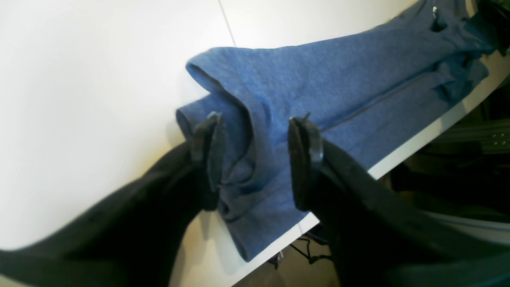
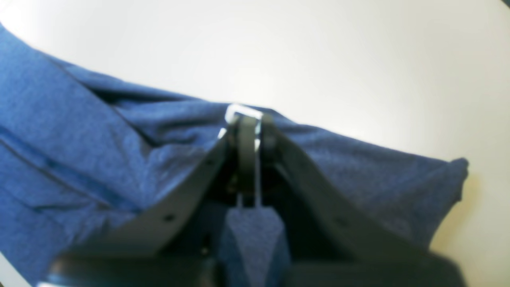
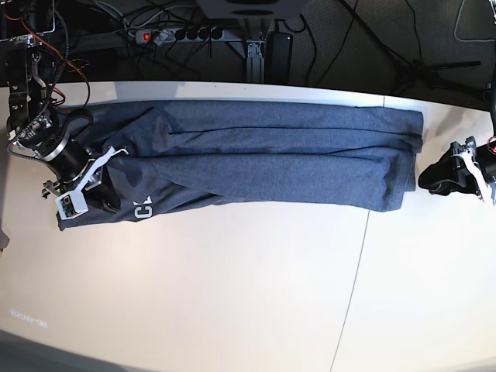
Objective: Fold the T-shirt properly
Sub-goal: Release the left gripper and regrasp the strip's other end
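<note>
The blue-grey T-shirt lies folded into a long band along the table's far side, with a bit of white lettering showing near its left end. My right gripper is at that left end, and in the right wrist view it is shut on nothing, above the shirt. My left gripper is at the shirt's right end. In the left wrist view it is open, its fingers standing on either side of the shirt's bunched end folds. Whether they touch the cloth I cannot tell.
The white table has a seam running front to back. The shirt's end reaches the table edge, with dark frame and cables below. A power strip and cables lie behind the table.
</note>
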You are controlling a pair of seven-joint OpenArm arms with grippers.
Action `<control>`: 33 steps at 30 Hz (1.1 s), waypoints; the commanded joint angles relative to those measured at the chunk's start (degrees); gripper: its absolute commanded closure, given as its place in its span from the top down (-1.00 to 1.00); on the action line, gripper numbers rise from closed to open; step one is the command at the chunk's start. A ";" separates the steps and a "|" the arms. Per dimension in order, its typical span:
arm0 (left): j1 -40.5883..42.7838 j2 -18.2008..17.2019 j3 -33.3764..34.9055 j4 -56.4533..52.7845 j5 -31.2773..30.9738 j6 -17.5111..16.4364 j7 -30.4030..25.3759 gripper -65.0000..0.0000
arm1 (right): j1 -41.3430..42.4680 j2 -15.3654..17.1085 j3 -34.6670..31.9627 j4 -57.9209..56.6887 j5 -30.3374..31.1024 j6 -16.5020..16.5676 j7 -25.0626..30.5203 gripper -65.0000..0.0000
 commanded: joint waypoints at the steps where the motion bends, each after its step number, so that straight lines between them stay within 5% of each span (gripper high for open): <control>1: -0.81 -1.05 -0.63 0.76 -1.51 -0.06 -1.07 -0.01 | 0.76 0.52 0.61 0.81 -0.24 4.37 1.31 -1.00; 3: -0.76 -0.79 -0.52 0.76 -2.56 -0.06 -1.01 0.12 | 0.63 -0.13 0.61 0.68 -1.86 4.37 1.27 -1.00; 16: 4.52 1.90 -0.52 0.72 -1.44 -0.06 -1.31 0.13 | 0.74 -0.94 0.61 -4.44 -1.46 4.35 1.33 -1.00; 19: 4.55 2.56 -0.52 0.48 -0.31 -0.06 -1.66 0.43 | 0.74 -0.94 0.61 -4.44 -1.09 4.35 1.33 -1.00; 33: 4.17 2.56 -0.52 -6.73 3.76 -0.06 -6.36 0.44 | 0.74 -0.92 0.61 -4.44 -0.04 4.35 1.31 -1.00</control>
